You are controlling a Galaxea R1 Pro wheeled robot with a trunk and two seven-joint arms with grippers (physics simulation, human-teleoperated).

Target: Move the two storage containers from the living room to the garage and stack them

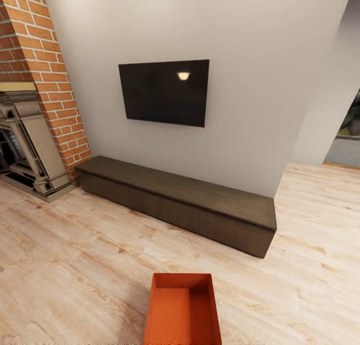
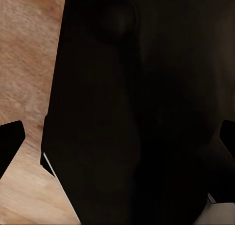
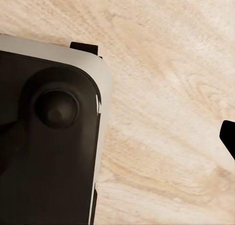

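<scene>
Living rm, left to right: brick fireplace (image 1: 35,100), wall TV (image 1: 165,92), long dark bench (image 1: 185,200) w/ plank floor (image 1: 75,265) in front, one orange-red container (image 1: 182,310) on floor at near edge, centre-right. Second bin unseen. Wrist views: dark robot body over floor; fingertips barely in shot, so claw opening can't be told, nothing seen held. Risk: base rolls into bin and shoves it, arms too low to reach.

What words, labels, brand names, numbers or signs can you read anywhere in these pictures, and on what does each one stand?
None can be read. The black TV has a blank screen with a lamp's reflection and a tiny red spot at its lower corner, too small to read. The orange-red container, the dark bench and the brick fireplace are unmarked.
</scene>
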